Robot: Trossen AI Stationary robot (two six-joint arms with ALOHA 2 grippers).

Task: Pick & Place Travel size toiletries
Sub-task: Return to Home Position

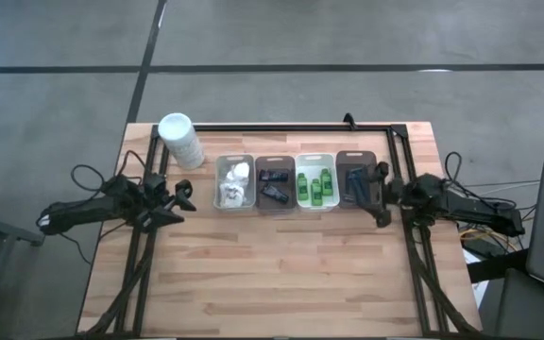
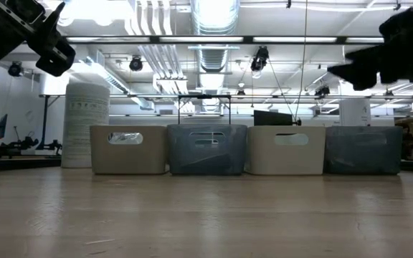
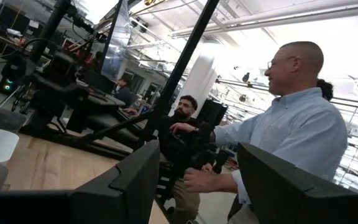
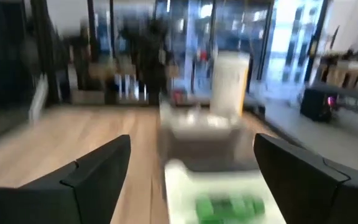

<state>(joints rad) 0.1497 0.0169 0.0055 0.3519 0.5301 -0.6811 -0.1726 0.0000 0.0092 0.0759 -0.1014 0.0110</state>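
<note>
Every toiletry in view sits in the row of four trays (image 1: 296, 157) at the back of the table (image 1: 272, 274). From the robot's left they hold cotton packs (image 1: 234, 184), small black pieces (image 1: 272, 185), green bottles (image 1: 315, 186) and, in the last tray, dark bluish items (image 1: 353, 181) (too small to make out further). I see nothing loose on the bare wood, so the sorting looks done and what remains is for the arms to pull back.

The row's long axis runs side to side, and it lies between the two grippers. The right gripper (image 1: 382, 195) is the nearer one: its fingers reach in over the last tray, raised above the table (the low view shows both grippers high, over the tray tops). Its fingers are spread wide with nothing between them, and its wrist view looks along the row, green bottles closest. The left gripper (image 1: 183, 196) stands farther off, with bare wood between it and the cotton tray. It is close by the white cylinder (image 1: 179, 140), and its fingers are part open and empty.

The retreat turns on the right arm. The other trays lie toward the table's middle from it, so it should draw straight outward, away from the row. Any drift inward or downward could knock that last tray. The left arm has more room.
</note>
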